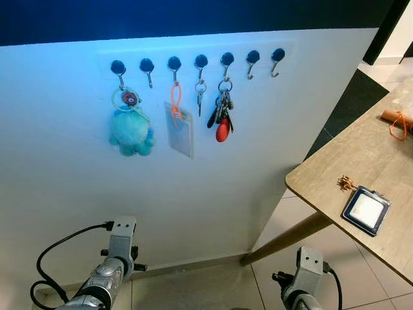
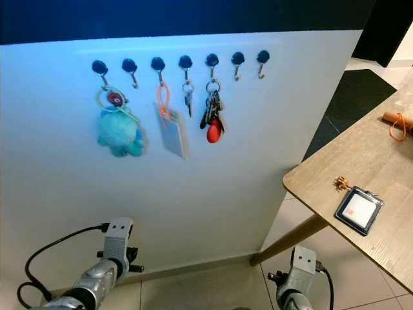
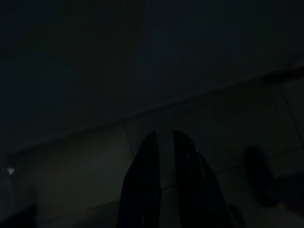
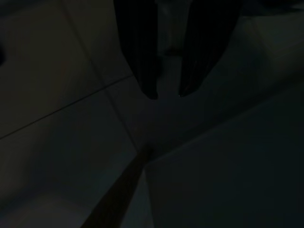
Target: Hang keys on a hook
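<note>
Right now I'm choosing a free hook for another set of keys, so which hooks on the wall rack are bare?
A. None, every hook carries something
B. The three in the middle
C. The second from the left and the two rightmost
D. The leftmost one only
C: the second hook from the left and the two rightmost hooks carry nothing, while the plush toy, card holder, small key and key bunch hang from the others.

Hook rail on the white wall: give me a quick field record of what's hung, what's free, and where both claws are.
hooks: seven black-capped metal hooks in a row
hung: turquoise plush toy, clear card holder on orange loop, small silver key, key bunch with red fob
free: second, sixth, seventh from left
left claw: low, idle, nearly shut
right claw: low, idle, open
</note>
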Motion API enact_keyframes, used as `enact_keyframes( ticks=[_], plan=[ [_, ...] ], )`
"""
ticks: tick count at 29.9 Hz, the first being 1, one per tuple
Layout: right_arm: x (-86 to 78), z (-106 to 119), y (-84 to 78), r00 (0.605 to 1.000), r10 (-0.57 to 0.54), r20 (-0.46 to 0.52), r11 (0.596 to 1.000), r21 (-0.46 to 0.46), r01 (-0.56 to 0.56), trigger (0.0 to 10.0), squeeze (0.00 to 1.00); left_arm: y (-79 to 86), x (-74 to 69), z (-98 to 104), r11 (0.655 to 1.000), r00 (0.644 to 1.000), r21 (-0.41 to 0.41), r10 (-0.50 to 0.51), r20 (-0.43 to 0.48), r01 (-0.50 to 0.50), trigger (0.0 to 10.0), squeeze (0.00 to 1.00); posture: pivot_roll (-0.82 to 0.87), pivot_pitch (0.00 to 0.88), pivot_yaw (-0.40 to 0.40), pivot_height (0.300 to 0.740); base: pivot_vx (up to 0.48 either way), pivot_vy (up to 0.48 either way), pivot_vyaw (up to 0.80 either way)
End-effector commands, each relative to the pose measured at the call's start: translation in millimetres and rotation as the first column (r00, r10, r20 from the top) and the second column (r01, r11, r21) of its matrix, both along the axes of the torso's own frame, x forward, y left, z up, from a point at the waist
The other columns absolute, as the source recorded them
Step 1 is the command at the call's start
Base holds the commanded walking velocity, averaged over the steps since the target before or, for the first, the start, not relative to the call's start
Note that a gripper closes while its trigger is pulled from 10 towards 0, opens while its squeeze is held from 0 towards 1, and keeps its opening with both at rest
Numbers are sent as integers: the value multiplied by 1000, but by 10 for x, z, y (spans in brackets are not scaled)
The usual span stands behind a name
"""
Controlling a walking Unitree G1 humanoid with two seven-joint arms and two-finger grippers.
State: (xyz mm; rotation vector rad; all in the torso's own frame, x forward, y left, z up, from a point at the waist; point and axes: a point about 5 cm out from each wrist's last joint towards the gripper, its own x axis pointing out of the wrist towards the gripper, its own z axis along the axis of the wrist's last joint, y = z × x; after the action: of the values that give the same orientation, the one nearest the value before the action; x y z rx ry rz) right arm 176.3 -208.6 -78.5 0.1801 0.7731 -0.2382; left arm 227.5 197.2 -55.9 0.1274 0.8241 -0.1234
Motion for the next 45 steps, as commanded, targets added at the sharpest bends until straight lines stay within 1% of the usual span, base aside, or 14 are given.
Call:
enact_keyframes(
  ticks=[1, 2, 4, 9, 11, 14, 15, 22, 23, 24, 27, 30, 37, 45],
  plan=[
    [39, 40, -12, 998, 48, 31, 996, -82, -45, 10000, 0, 104, -84, -37, 994, 998, 93, -51, -31, 54, 10000, 0, 33, 0, 3, 740, 0, 0, 0],
    [39, 40, -12, 998, 48, 31, 996, -82, -45, 10000, 0, 104, -84, -37, 994, 998, 93, -51, -31, 54, 10000, 0, 33, 0, 3, 740, 0, 0, 0],
    [111, 104, -51, 996, 59, 70, 984, -174, -46, 10000, 0, 135, -134, -64, 991, 997, 122, -50, -51, 56, 10000, 0, 37, 0, -3, 740, 0, 0, 0],
    [195, 128, -13, 988, 146, 55, 975, -179, -134, 10000, 0, 147, -233, -115, 974, 989, 178, -126, -81, 139, 10000, 0, 42, 3, -25, 740, 0, 0, 0],
    [228, 135, 27, 981, 187, 58, 973, -151, -177, 10000, 0, 141, -255, -126, 977, 991, 170, -114, -76, 125, 10000, 0, 43, 8, -31, 740, 0, 0, 0],
    [290, 153, 109, 960, 276, 57, 954, -142, -266, 10000, 0, 98, -281, -144, 995, 998, 95, -39, -54, 44, 10000, 0, 52, 23, -49, 740, 0, 0, 0],
    [326, 166, 160, 948, 312, 67, 945, -127, -302, 10000, 0, 52, -279, -144, 999, 1000, 40, -3, -30, 4, 10000, 0, 57, 27, -56, 740, 0, 0, 0],
    [334, 167, 228, 947, 308, 92, 950, -92, -300, 10000, 0, -22, -284, -147, 1000, 1000, -18, 3, -10, -3, 10000, 0, 61, 34, -66, 740, 0, 0, 0],
    [323, 159, 240, 950, 296, 96, 954, -78, -289, 10000, 0, -38, -284, -144, 999, 1000, -34, 1, -2, -1, 10000, 59, 60, 35, -65, 740, 0, 0, 0],
    [289, 135, 247, 969, 224, 104, 974, -1, -225, 10000, 0, -64, -274, -140, 998, 1000, -63, 7, 3, -7, 10000, 51, 62, 33, -63, 740, 0, 0, 0],
    [268, 122, 247, 976, 189, 108, 980, 39, -194, 10000, 0, -80, -259, -129, 996, 1000, -86, 8, 12, -7, 10000, 35, 62, 33, -60, 740, 0, 0, 0],
    [168, 75, 222, 978, 192, 81, 981, 6, -193, 10000, 0, -78, -220, -100, 998, 999, -68, -17, 40, 19, 10000, 20, 49, 34, -40, 740, 0, 0, 0],
    [-18, -20, 178, 992, 127, 26, 991, 38, -128, 10000, 0, -114, -180, -86, 997, 998, -61, -47, 37, 49, 10000, 4, 43, 40, -26, 740, 0, 0, 0],
    [-27, -24, 171, 994, 107, 22, 993, 41, -107, 10000, 0, -135, -152, -73, 996, 998, -72, -43, 42, 45, 10000, 0, 43, 39, -26, 740, 0, 0, 0]
  ],
)
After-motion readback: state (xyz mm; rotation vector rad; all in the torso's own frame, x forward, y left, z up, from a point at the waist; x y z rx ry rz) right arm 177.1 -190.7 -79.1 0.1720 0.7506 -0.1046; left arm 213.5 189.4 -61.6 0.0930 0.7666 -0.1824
